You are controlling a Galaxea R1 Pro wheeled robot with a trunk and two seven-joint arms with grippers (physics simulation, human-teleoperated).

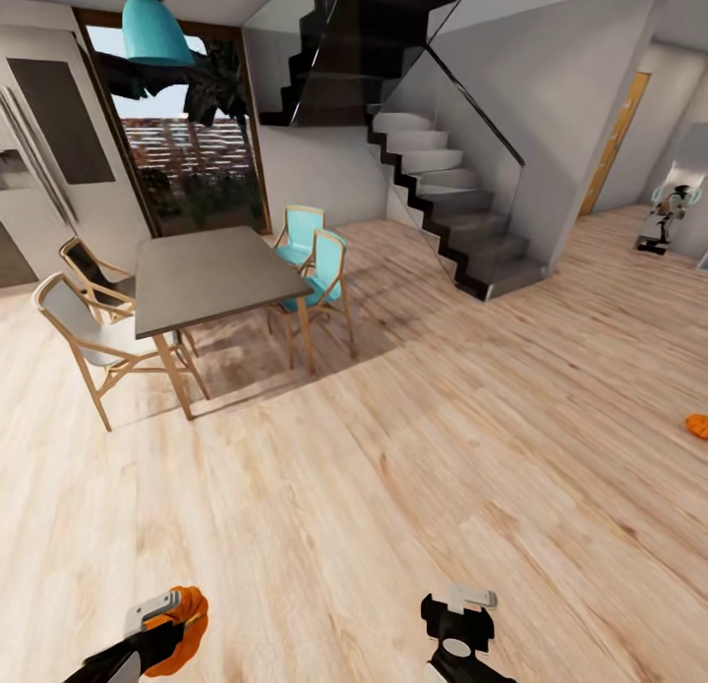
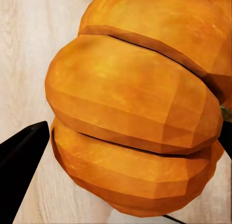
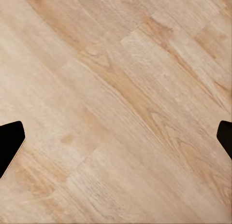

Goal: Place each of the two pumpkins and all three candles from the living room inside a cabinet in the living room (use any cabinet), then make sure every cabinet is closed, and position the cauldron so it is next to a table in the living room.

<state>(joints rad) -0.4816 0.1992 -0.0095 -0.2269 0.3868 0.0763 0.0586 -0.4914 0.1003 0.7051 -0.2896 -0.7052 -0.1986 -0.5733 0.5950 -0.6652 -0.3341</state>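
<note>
Two pumpkins show: one [image 1: 182,624] sits pinched in the left tool [image 1: 162,619] low over the wooden floor [image 1: 393,467] (its ribs crowd the wrist camera), the other [image 1: 698,426] lies on the floor far right. The right tool [image 1: 460,609] hangs spread, apparently holding nothing.

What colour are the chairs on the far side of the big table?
Turquoise seats on pale wooden legs. The chairs show best in the head view, beside the grey table.
</note>
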